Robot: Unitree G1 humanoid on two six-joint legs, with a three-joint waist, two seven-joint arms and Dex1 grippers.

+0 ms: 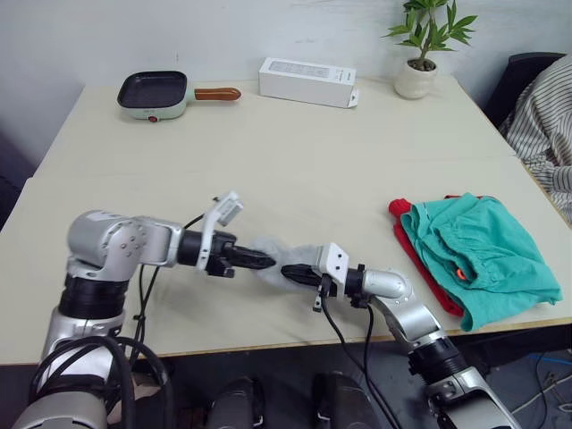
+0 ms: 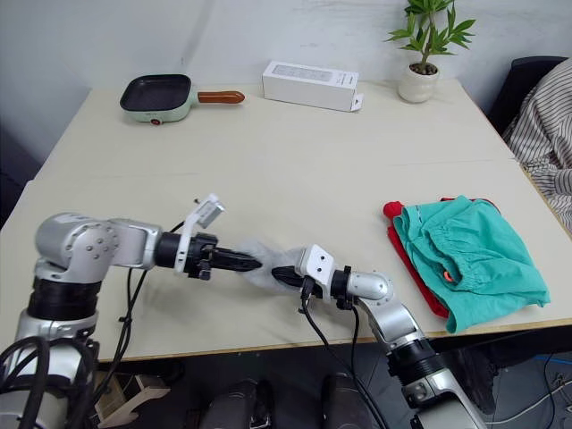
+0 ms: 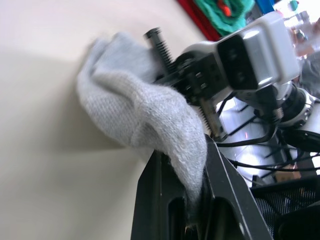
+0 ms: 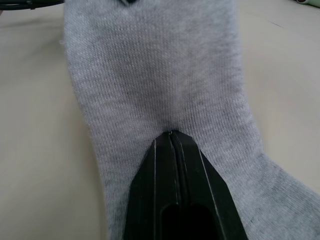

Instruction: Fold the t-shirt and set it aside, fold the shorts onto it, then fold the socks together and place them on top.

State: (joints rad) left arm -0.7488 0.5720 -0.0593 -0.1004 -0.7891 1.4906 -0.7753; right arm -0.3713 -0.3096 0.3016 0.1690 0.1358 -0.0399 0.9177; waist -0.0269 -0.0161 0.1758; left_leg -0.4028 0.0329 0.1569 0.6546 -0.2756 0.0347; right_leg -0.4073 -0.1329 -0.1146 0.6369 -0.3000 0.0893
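Both hands, left hand (image 1: 266, 260) and right hand (image 1: 290, 273), pinch the grey socks (image 1: 271, 253) between closed fingers on the table (image 1: 295, 161).

Grey socks (image 1: 268, 255) mid-table; teal shorts (image 1: 478, 255) atop red t-shirt (image 1: 420, 250).
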